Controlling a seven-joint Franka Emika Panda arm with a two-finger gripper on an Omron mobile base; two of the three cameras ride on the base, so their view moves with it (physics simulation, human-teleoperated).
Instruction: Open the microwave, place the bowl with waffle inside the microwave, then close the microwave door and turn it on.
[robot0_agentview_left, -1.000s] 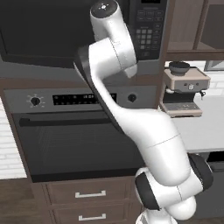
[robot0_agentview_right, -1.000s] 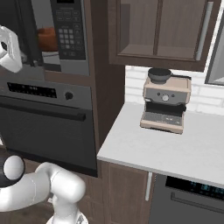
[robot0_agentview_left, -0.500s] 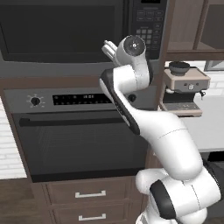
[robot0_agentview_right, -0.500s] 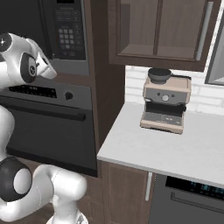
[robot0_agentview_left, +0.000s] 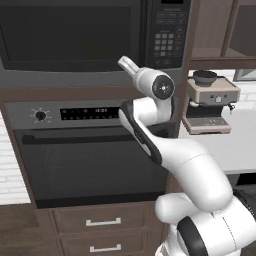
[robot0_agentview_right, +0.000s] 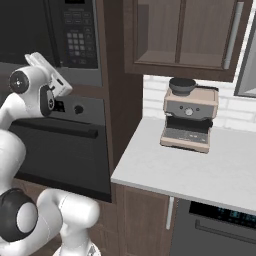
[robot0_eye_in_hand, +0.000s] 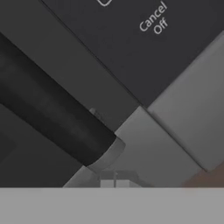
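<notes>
The microwave (robot0_agentview_left: 75, 35) sits built in above the oven, and its dark glass door (robot0_agentview_left: 70, 30) is closed. Its black keypad (robot0_agentview_left: 170, 35) is at the right, also visible in the right base view as the keypad (robot0_agentview_right: 77, 35). My gripper (robot0_eye_in_hand: 115, 180) is shut with nothing in it, close to the microwave's lower right corner. In the hand view, the keypad's "Cancel Off" button (robot0_eye_in_hand: 154, 21) is above it, with a dark door handle (robot0_eye_in_hand: 52, 118) and the grey frame (robot0_eye_in_hand: 175, 131) nearby. My white hand (robot0_agentview_left: 127, 64) points up at the microwave's bottom edge. The bowl and the waffle are hidden.
The oven (robot0_agentview_left: 95, 155), with a knob and a long bar handle (robot0_agentview_left: 75, 136), is directly below the microwave, behind my folded arm. A coffee machine (robot0_agentview_right: 190, 117) stands on the pale counter (robot0_agentview_right: 200, 170) to the right. Wooden wall cabinets (robot0_agentview_right: 185, 35) hang above it, and drawers (robot0_agentview_left: 102, 222) are under the oven.
The arm has dropped from high in front of the keypad and folded. The wrist has come down to the microwave's bottom edge. The microwave door has closed.
</notes>
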